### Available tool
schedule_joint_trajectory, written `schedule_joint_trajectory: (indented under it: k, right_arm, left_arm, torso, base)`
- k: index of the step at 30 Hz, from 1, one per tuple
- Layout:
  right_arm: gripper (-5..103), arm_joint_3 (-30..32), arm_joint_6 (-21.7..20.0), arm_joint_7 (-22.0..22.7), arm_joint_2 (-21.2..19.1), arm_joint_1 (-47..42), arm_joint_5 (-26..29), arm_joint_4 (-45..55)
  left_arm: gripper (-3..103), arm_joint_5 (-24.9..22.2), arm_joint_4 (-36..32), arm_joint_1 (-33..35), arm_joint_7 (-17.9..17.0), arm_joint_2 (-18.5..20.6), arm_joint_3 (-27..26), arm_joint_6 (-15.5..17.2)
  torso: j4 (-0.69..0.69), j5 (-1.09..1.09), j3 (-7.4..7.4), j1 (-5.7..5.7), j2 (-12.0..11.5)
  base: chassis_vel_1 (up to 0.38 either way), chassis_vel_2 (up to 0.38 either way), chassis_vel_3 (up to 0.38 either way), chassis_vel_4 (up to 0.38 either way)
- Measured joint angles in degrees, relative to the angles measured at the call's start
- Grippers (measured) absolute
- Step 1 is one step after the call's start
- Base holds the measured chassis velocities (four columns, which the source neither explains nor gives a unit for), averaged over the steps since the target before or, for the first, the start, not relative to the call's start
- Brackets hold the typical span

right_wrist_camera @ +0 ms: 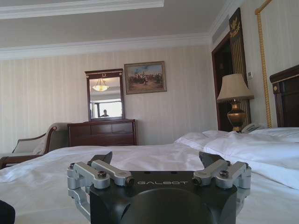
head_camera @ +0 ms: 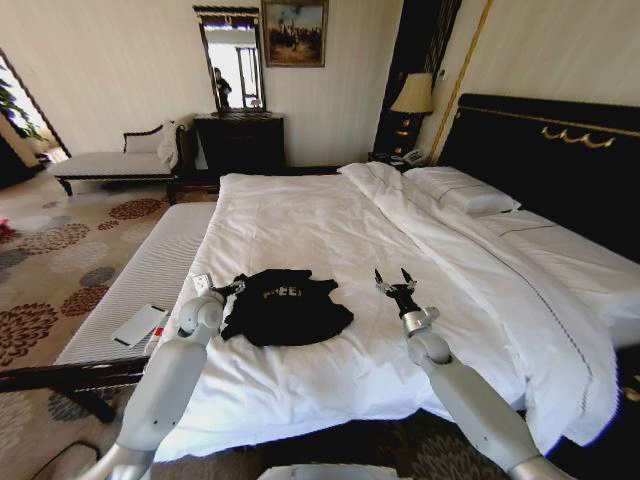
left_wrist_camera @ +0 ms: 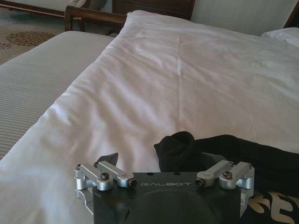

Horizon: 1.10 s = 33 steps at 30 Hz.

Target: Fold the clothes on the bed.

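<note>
**Shirt lies between the two pincers, closer to the left**

The bed (head_camera: 300, 215) spreads wide and white ahead of the robot, its folded duvet (head_camera: 480, 250) running along the right side. Near the foot edge lies the black T-shirt (head_camera: 285, 308), spread out roughly flat, broader across the bed than along it, its white lettering partly visible.

The left pincer (head_camera: 228, 290) sits at the shirt's left edge, jaws spread, with a bunched fold of dark fabric (left_wrist_camera: 175, 147) just ahead of its fingers. The right pincer (head_camera: 396, 281) hovers over bare sheet, jaws open and empty, apart from the shirt's right edge. By my reading, the left arm is nearer, and the right must travel leftward to reach cloth.
</note>
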Motion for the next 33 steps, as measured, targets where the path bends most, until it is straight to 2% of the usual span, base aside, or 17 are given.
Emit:
schedule_joint_trajectory:
  k: [1, 3, 5, 6, 9, 12, 14, 16, 17, 18, 21, 24, 26, 29, 33]
  right_arm:
    - [100, 0.14, 0.01, 0.0, -0.03, -0.08, -0.01, 0.0]
    - [100, 0.19, 0.01, 0.0, -0.03, -0.1, -0.01, 0.0]
    - [100, 0.36, 0.1, -0.02, -0.04, -0.11, -0.02, -0.02]
    - [100, 0.36, 0.1, -0.02, -0.04, -0.11, -0.02, -0.02]
    - [100, 0.37, 0.18, -0.06, 0.07, -0.03, -0.03, -0.2]
    - [100, 0.3, 0.21, -0.08, 0.2, 0.14, -0.06, -0.37]
    - [100, 0.13, 0.22, -0.08, 0.27, 0.24, -0.11, -0.44]
    - [100, 0.1, 0.22, -0.08, 0.27, 0.26, -0.12, -0.45]
    - [100, 0.03, 0.23, -0.08, 0.28, 0.29, -0.15, -0.47]
    - [100, -0.04, 0.23, -0.09, 0.28, 0.37, -0.18, -0.55]
    - [100, -0.08, 0.24, -0.1, 0.28, 0.47, -0.18, -0.61]
    - [100, -0.17, 0.25, -0.1, 0.28, 0.57, -0.18, -0.63]
    - [100, -0.18, 0.26, -0.1, 0.28, 0.58, -0.18, -0.63]
    - [100, -0.27, 0.28, -0.11, 0.32, 0.59, -0.19, -0.67]
    - [100, -0.36, 0.3, -0.12, 0.35, 0.6, -0.23, -0.75]
  left_arm:
    - [98, -0.44, -0.01, -0.12, -0.23, 0.0, 0.17, 0.06]
    - [98, -0.68, -0.04, -0.14, -0.34, 0.01, 0.22, 0.07]
    - [89, -1.24, -0.27, -0.14, -0.56, 0.22, 0.38, 0.09]
    - [89, -1.24, -0.27, -0.14, -0.56, 0.22, 0.38, 0.09]
    - [73, -1.8, -0.54, 0.05, -0.71, 0.41, 0.39, 0.09]
    - [67, -2.26, -0.59, 0.24, -0.83, 0.43, 0.36, 0.14]
    - [55, -3.03, -0.6, 0.34, -1.08, 0.41, 0.28, 0.28]
    - [55, -3.29, -0.6, 0.35, -1.19, 0.4, 0.26, 0.34]
    - [50, -3.89, -0.6, 0.36, -1.42, 0.37, 0.2, 0.5]
    - [39, -4.51, -0.6, 0.38, -1.64, 0.3, 0.1, 0.62]
    - [33, -4.77, -0.61, 0.4, -1.71, 0.23, -0.02, 0.66]
    - [17, -4.99, -0.87, 0.41, -1.74, 0.23, -0.2, 0.66]
    - [17, -5.05, -0.92, 0.4, -1.74, 0.24, -0.23, 0.66]
    - [2, -5.26, -1.03, 0.4, -1.76, 0.38, -0.43, 0.66]
    - [0, -5.28, -1.17, 0.58, -1.74, 0.45, -0.79, 0.6]
  torso:
    - [0.01, 0.0, 0.0, 0.0, 0.0]
    - [0.01, 0.0, 0.0, 0.0, 0.0]
    - [0.01, 0.0, 0.0, 0.0, 0.0]
    - [0.01, 0.0, 0.0, 0.0, 0.0]
    - [0.01, 0.0, 0.0, 0.0, 0.0]
    - [0.01, -0.01, 0.0, 0.0, 0.0]
    - [0.02, 0.0, 0.0, 0.0, 0.0]
    - [0.01, -0.01, 0.0, 0.0, 0.0]
    - [0.01, 0.0, 0.0, 0.0, 0.0]
    - [0.01, 0.0, 0.0, 0.0, 0.0]
    - [0.01, -0.01, 0.0, 0.0, 0.0]
    - [0.01, -0.01, 0.0, 0.0, 0.0]
    - [0.01, 0.0, 0.0, 0.0, 0.0]
    - [0.01, -0.01, 0.0, 0.0, 0.0]
    - [0.01, -0.01, 0.0, 0.0, 0.0]
  base:
    - [0.0, 0.0, 0.0, 0.0]
    - [0.0, 0.0, 0.0, 0.0]
    - [0.0, 0.0, 0.0, 0.0]
    - [0.0, 0.0, 0.0, 0.0]
    - [0.0, 0.0, 0.0, 0.0]
    - [0.0, 0.0, 0.0, 0.0]
    - [0.0, 0.0, 0.0, 0.0]
    - [0.0, 0.0, 0.0, 0.0]
    - [0.0, 0.0, 0.0, 0.0]
    - [0.0, 0.0, 0.0, 0.0]
    - [0.0, 0.0, 0.0, 0.0]
    - [0.0, 0.0, 0.0, 0.0]
    - [0.0, 0.0, 0.0, 0.0]
    - [0.0, 0.0, 0.0, 0.0]
    - [0.0, 0.0, 0.0, 0.0]
